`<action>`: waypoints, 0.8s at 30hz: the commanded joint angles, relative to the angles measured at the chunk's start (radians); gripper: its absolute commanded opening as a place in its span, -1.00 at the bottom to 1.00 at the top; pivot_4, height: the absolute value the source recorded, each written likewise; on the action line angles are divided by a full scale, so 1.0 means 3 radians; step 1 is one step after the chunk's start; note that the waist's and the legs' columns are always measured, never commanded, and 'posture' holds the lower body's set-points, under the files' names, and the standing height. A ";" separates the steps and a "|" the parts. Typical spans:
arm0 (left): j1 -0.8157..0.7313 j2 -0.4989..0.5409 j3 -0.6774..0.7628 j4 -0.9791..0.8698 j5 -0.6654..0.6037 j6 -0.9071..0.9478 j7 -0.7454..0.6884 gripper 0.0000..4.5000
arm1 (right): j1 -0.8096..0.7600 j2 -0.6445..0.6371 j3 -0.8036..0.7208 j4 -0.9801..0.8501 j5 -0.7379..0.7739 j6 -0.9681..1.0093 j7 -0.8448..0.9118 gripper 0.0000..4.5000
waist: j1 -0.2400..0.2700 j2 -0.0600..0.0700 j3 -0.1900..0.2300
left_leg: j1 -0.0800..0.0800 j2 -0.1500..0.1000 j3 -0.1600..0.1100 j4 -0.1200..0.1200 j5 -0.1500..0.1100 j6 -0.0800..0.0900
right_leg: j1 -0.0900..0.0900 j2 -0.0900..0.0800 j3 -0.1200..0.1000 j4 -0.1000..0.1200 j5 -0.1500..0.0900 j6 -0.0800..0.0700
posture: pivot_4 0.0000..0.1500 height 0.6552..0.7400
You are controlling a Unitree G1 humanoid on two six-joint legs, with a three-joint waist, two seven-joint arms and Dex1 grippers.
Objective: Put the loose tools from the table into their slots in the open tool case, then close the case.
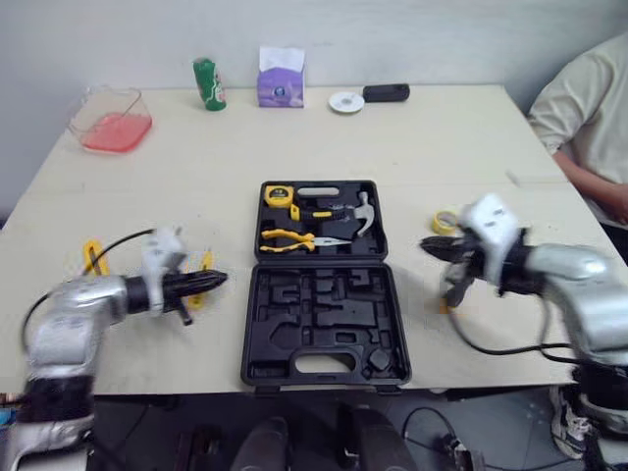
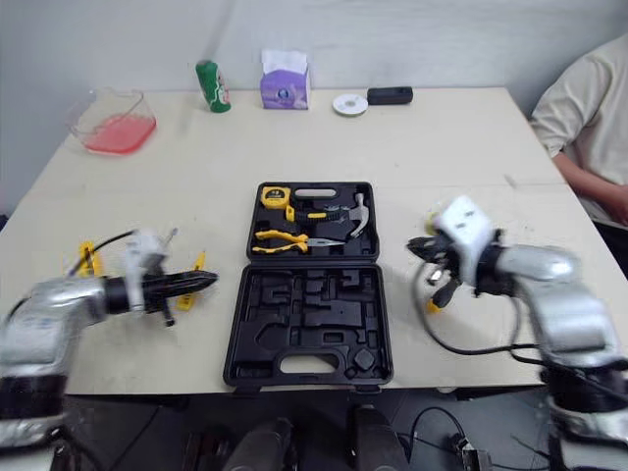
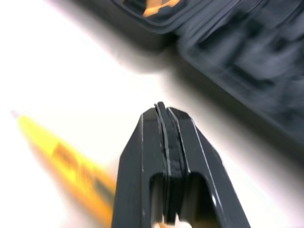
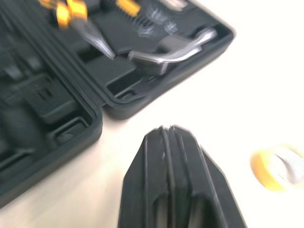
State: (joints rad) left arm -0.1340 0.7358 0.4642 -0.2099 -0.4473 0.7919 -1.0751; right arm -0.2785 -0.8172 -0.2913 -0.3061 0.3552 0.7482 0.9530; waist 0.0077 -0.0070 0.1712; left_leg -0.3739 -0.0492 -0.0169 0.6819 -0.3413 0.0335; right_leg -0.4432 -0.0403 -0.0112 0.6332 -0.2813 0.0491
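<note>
A yellow tool (its kind unclear) lies half hidden behind the left gripper.

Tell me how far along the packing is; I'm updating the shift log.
Done: hammer, pliers and tape measure sit in the open tool case. In hand: nothing; the left gripper and right gripper are shut, empty. Left: several yellow tools and a yellow tape roll lie on the table; the case is open.
</note>
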 commanded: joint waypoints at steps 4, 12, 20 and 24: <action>0.0993 0.0148 0.1276 -0.0109 -0.0317 0.0233 0.0121 -0.14 | 0.0834 -0.0403 -0.1130 0.0095 0.0259 -0.0007 0.0331 -0.33 | 0.0037 0.0010 0.0003 | 0.0042 0.0000 0.0000 -0.0010 -0.0018 0.0030 | 0.0043 -0.0001 0.0001 -0.0025 -0.0001 -0.0001 | 1.00 1.00; 0.1524 0.0339 0.1787 0.0726 -0.0089 -0.0364 0.0269 1.00 | 0.1280 -0.0655 -0.1613 0.0785 0.0120 -0.0397 0.0389 0.98 | 0.0052 0.0009 0.0003 | 0.0073 0.0000 0.0007 -0.0048 -0.0018 0.0029 | 0.0063 -0.0006 0.0002 -0.0039 -0.0005 -0.0007 | 1.00 1.00; 0.1559 0.0558 0.1766 0.1324 0.0009 -0.0878 0.0386 1.00 | 0.1377 -0.0773 -0.1656 0.1128 0.0064 -0.0783 0.0356 0.98 | 0.0042 0.0015 0.0000 | 0.0072 0.0002 0.0012 -0.0059 -0.0016 0.0026 | 0.0057 -0.0008 0.0004 -0.0039 -0.0008 -0.0012 | 1.00 1.00; 0.1441 0.0370 0.1449 0.0740 -0.0138 -0.0565 0.0607 1.00 | 0.1177 -0.0639 -0.1451 0.0524 0.0443 -0.0403 0.0258 0.98 | 0.0040 0.0016 0.0000 | 0.0072 0.0028 0.0049 -0.0059 -0.0015 0.0024 | 0.0057 -0.0012 0.0002 -0.0034 -0.0007 -0.0011 | 1.00 1.00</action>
State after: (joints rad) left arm 0.2980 0.8442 0.9101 0.0851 -0.4647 0.5946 -0.9184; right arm 0.0906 -1.0086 -0.7220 -0.0718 0.4311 0.5871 1.0463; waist 0.0197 -0.0023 0.1711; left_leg -0.3528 -0.0404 -0.0019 0.6642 -0.3457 0.0403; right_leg -0.4267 -0.0438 -0.0111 0.6235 -0.2833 0.0459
